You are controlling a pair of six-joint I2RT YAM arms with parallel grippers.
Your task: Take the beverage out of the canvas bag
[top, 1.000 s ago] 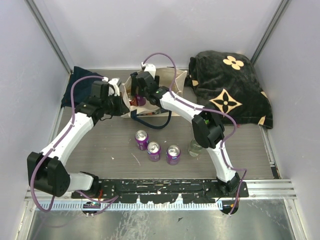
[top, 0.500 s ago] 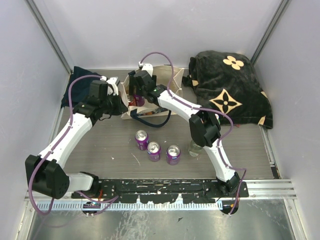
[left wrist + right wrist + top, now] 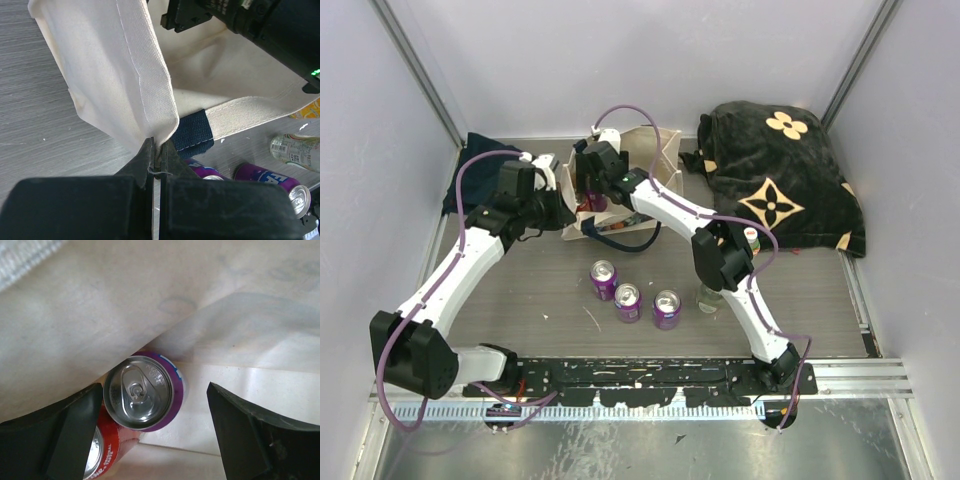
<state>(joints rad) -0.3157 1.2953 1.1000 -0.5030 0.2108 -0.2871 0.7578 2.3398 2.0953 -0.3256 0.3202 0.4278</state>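
The cream canvas bag (image 3: 645,145) stands open at the back of the table, its navy handle (image 3: 630,238) drooping forward. My left gripper (image 3: 568,212) is shut on the bag's rim (image 3: 159,145), pinching the cloth next to the navy handle patch (image 3: 192,132). My right gripper (image 3: 595,190) reaches down into the bag. In the right wrist view it (image 3: 156,390) is open, its fingers either side of an upright purple beverage can (image 3: 142,392) without touching it. A red can (image 3: 102,452) lies beside it, partly behind the left finger (image 3: 75,430).
Three purple cans (image 3: 604,280) (image 3: 628,302) (image 3: 666,309) and a clear bottle (image 3: 710,296) stand on the table in front of the bag. A black bag with tan flowers (image 3: 780,185) fills the back right. A navy cloth (image 3: 470,165) lies back left.
My right gripper has moved leftward and deeper into the bag, and its jaws have narrowed slightly. The left gripper keeps its pinch on the rim.
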